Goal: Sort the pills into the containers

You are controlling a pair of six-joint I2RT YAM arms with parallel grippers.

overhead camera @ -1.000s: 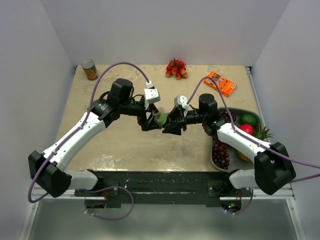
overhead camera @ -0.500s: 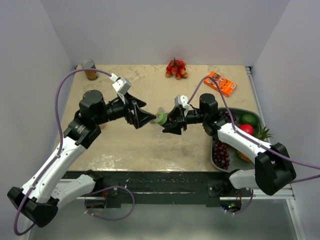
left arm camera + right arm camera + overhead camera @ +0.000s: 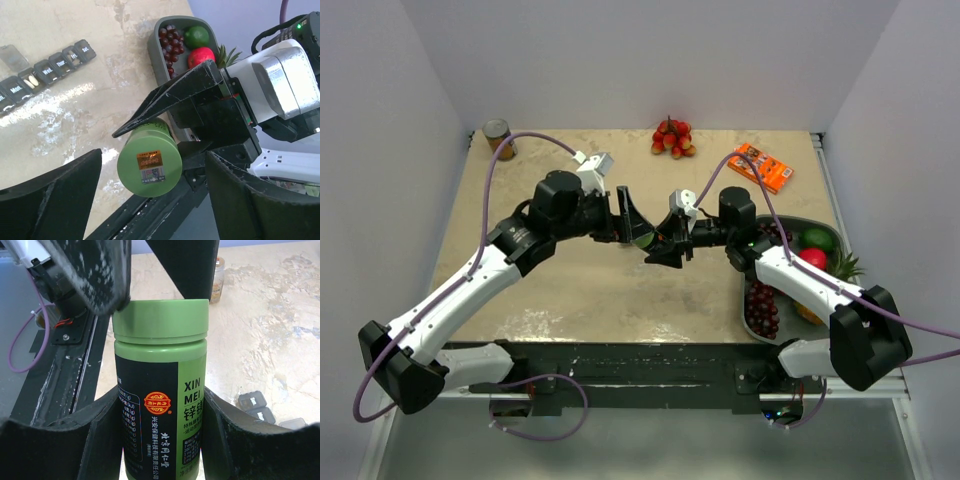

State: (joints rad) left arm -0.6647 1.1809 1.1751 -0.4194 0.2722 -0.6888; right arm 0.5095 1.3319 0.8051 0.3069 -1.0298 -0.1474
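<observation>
Narrow dark-grey plastic strip of small lidded compartments (image 3: 47, 70), lying flat on the beige stone-patterned tabletop (image 3: 125, 75), below the 2 raised arms; 1 compartment shows a pale pill (image 3: 33, 80). Above the strip, a small green plastic bottle with a green cap (image 3: 160, 390) is held off the tabletop on its side, its body clamped between the jaws of the right gripper (image 3: 161, 440). The left gripper (image 3: 152, 165) faces the cap, its jaws spread wide, 1 on each side, gripping nothing. A grey tray of fruit (image 3: 151, 50) lies farther right.
</observation>
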